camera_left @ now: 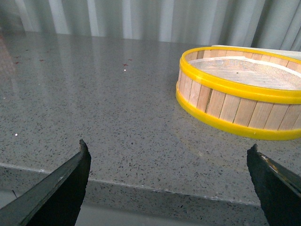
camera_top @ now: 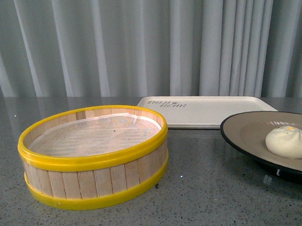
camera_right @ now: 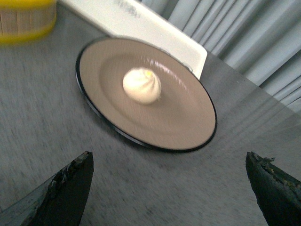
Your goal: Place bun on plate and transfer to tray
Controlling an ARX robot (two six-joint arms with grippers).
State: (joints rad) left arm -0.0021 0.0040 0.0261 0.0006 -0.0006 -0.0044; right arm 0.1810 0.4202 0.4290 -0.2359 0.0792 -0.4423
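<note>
The bun (camera_top: 289, 142) is sitting inside the plate (camera_top: 244, 132), near its middle. The plate is resting on the table (camera_top: 207, 196), just in front of the tray (camera_top: 217, 111); contact between them cannot be told. The basket (camera_top: 96, 184) is standing apart, to the plate's left. The left gripper (camera_left: 169, 147) is hanging at the table edge, jaws spread wide, empty. The right gripper (camera_right: 169, 155) is hovering short of the plate, likewise spread and empty.

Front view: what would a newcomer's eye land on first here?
The bright yellow-rimmed wooden steamer basket dominates the left foreground and looks empty. To its right, the white bun sits on the black-rimmed plate. The cream tray lies flat behind both.
</note>
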